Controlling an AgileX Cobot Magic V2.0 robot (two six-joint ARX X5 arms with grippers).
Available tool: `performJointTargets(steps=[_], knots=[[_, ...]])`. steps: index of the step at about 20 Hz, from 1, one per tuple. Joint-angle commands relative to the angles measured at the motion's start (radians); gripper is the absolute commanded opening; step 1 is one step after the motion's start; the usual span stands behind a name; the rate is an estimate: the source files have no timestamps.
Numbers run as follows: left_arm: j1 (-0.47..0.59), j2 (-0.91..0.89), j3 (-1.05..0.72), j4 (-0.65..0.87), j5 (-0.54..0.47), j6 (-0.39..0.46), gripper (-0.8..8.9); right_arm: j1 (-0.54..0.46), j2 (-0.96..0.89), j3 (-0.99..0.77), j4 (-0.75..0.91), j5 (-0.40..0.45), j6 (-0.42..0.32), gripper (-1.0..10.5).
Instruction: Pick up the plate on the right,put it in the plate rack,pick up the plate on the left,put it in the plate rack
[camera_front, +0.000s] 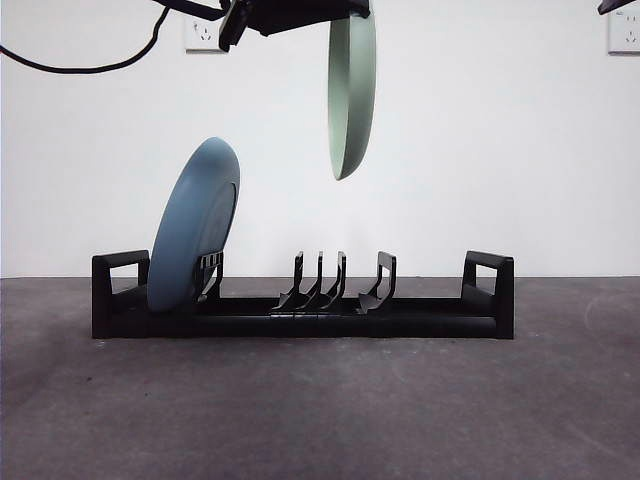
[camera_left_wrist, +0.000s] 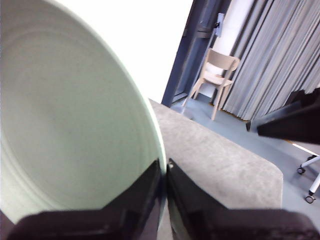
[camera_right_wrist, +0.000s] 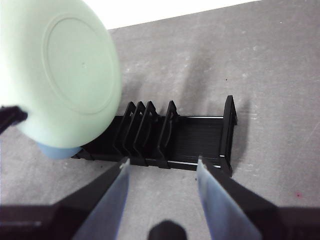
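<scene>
A pale green plate (camera_front: 352, 95) hangs on edge above the middle of the plate rack (camera_front: 480, 300), well clear of its prongs. My left gripper (camera_left_wrist: 165, 167) is shut on the rim of this green plate (camera_left_wrist: 65, 125), reaching in from the top of the front view (camera_front: 345, 12). A blue plate (camera_front: 195, 225) stands tilted in the rack's left end slot. My right gripper (camera_right_wrist: 161, 167) is open and empty, high above the rack (camera_right_wrist: 200, 130), looking down at the green plate (camera_right_wrist: 65, 75) and a sliver of the blue plate (camera_right_wrist: 55, 150).
Several upright prongs (camera_front: 322, 280) stand in the rack's middle, and a boxy handle (camera_front: 490, 275) rises at each end. Grey table surface (camera_front: 320, 410) lies in front of the rack. A black tip of the right arm (camera_front: 615, 5) shows at a top corner.
</scene>
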Motion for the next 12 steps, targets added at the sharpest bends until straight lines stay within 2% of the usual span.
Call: performJointTargets(steps=[1,6,12], knots=[[0.006,0.038,0.046,0.009,0.018,-0.013,-0.09,0.0,-0.003,-0.005,0.014,0.004,-0.008,2.2],[0.014,0.141,0.128,-0.033,0.027,-0.013,-0.09,0.0,-0.003,-0.005,0.015,0.004,-0.009,2.2],[0.015,0.239,0.14,-0.054,0.037,-0.01,-0.09,0.0,-0.002,-0.005,0.014,0.005,-0.027,2.2]])
